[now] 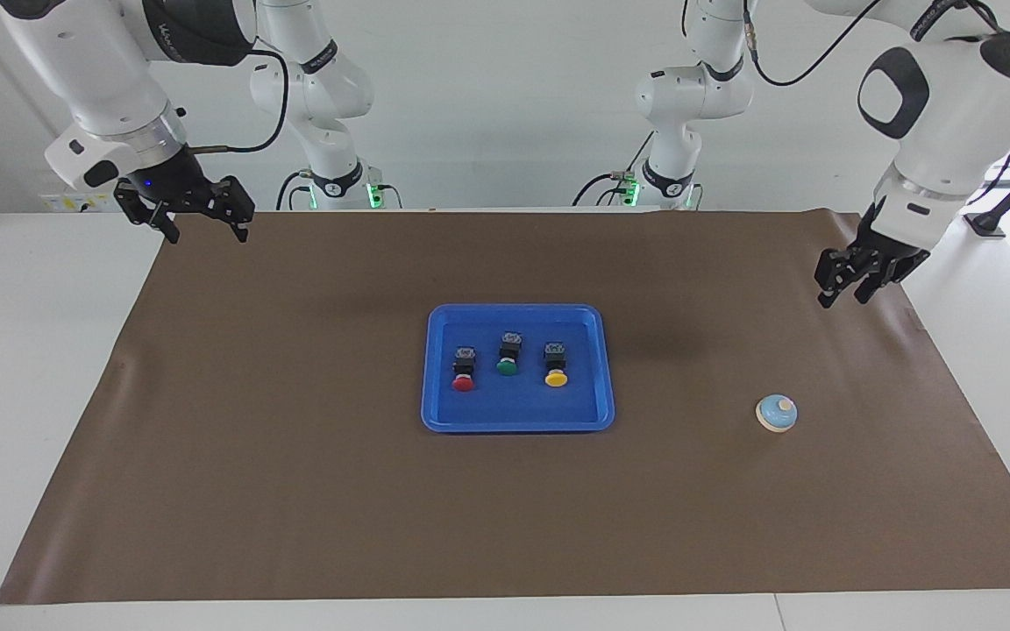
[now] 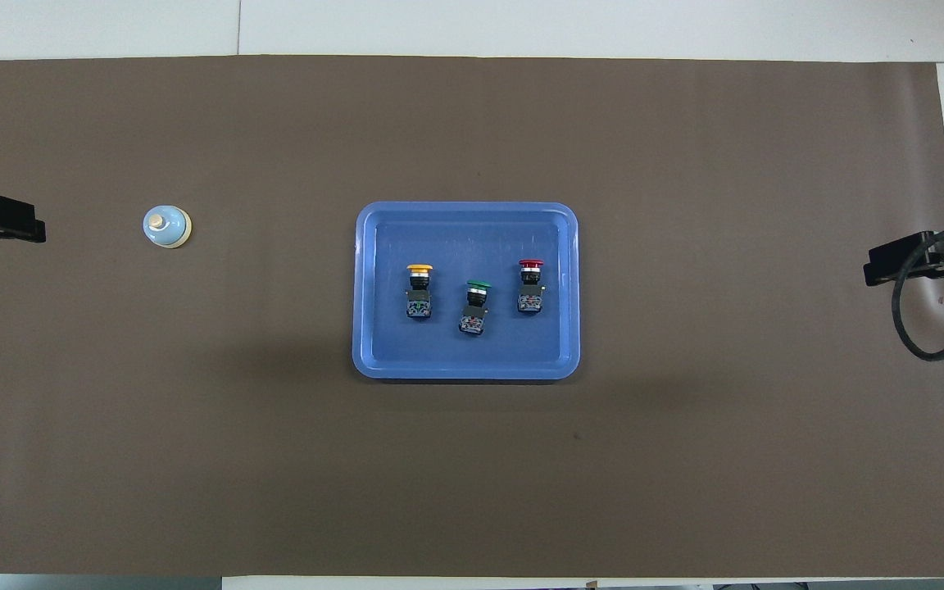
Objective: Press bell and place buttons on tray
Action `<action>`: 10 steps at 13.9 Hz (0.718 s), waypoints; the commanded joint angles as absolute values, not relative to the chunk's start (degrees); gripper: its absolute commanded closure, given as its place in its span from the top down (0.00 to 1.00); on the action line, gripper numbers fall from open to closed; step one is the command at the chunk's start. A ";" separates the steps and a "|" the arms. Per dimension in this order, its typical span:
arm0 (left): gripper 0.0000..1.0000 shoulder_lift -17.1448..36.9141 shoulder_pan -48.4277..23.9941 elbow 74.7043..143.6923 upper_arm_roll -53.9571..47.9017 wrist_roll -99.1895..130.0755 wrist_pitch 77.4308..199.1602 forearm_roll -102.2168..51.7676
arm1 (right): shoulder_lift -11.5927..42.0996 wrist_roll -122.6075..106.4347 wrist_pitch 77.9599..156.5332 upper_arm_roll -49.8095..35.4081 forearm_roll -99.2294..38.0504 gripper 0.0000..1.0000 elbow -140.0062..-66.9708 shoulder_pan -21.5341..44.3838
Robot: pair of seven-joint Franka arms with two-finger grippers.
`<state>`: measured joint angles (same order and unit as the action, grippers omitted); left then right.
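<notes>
- Left gripper hangs wide, empty, above the mat's edge.
- Right gripper waits, wide.
- Bell alone; buttons on tray.

No text can be read for certain. The white robot arm with the black joint band at the right arm's end of the table carries white lettering on that band, but the letters cannot be made out. The black rings on the two white arm bases show small white marks, also too small to read. The small black push-button switches on the bright-blue plastic tray have tiny markings on their bodies, unreadable as well.
</notes>
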<state>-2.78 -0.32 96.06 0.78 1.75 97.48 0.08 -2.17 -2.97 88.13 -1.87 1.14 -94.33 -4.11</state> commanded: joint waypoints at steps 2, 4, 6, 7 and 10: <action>1.00 -5.10 -0.53 97.38 0.79 2.20 94.40 0.26 | -2.64 -4.48 88.07 -2.11 0.62 1.00 -94.48 -4.66; 1.00 -5.01 -0.88 97.38 0.62 1.85 93.43 0.26 | -2.64 -4.48 88.07 -2.11 0.62 1.00 -94.48 -4.66; 1.00 -5.18 -0.88 97.73 0.62 1.76 91.94 0.26 | -2.64 -4.48 88.07 -2.11 0.62 1.00 -94.48 -4.66; 1.00 -5.19 -0.88 97.56 0.62 1.76 91.24 0.26 | -2.64 -4.48 88.07 -2.11 0.62 1.00 -94.48 -4.66; 1.00 -5.36 -0.97 97.65 0.53 1.76 89.39 0.09 | -2.64 -4.48 88.07 -2.11 0.62 1.00 -94.48 -4.66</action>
